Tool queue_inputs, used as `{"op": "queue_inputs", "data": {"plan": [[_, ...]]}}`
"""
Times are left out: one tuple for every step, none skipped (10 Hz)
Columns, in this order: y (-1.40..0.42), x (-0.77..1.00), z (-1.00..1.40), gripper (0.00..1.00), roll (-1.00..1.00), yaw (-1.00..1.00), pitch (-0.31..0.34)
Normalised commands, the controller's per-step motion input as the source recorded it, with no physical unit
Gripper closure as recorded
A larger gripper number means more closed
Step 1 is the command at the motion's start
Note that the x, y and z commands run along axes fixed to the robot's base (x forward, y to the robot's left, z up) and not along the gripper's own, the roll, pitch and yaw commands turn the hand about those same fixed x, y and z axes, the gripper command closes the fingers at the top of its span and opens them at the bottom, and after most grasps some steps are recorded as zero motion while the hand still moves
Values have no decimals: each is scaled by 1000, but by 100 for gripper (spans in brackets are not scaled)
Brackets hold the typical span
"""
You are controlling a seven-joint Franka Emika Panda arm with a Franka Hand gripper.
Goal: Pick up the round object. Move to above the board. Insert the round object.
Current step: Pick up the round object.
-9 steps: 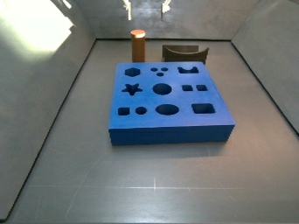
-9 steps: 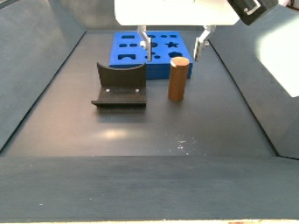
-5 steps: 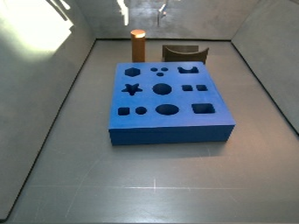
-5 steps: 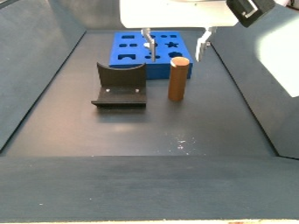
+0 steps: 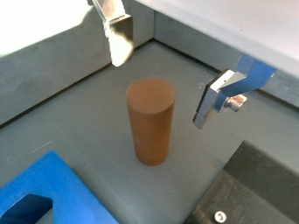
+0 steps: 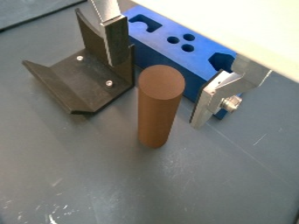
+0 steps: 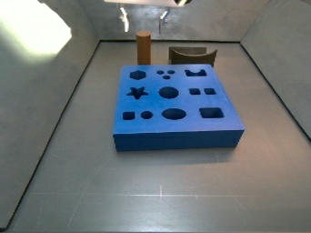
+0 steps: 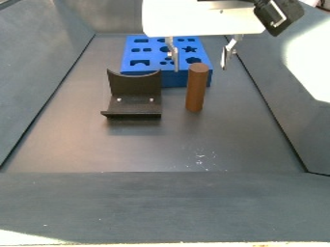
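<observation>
Grey flooring, enclosed by sloping grey walls, is serving as the work surface in both side views. On it the board, a thick square blue block, is lying with its dark shaped holes facing up; a star, a hexagon, circles, squares and an oval are being shown in a side view. Beyond the board's far edge the round object, a slim brown-orange cylinder peg, is standing upright on the floor, apart from the board. Just beside the peg a dark L-shaped fixture is resting on its base plate. The gripper is being held above the peg with its jaws spread wide; in both wrist views the flat silver fingers are being seen on either side of the peg's upper part, with a clear gap left on each side, so nothing is being grasped. In a wrist view the peg's flat round top is lying between the two plates, with the fixture and a corner of the board behind it. In a side view the gripper is hanging over the peg, the fingertips reaching about the level of its top.
</observation>
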Motion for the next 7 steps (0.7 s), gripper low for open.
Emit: {"op": "queue_inputs", "data": {"plan": [[-29, 0, -123, 0, 0, 0, 0], [0, 0, 0, 0, 17, 0, 0], [0, -6, -71, 0, 0, 0, 0], [0, -66, -237, 0, 0, 0, -111], [0, -69, -269, 0, -26, 0, -131], [0, -46, -211, 0, -11, 0, -94], [0, -57, -191, 0, 0, 0, -100]]}}
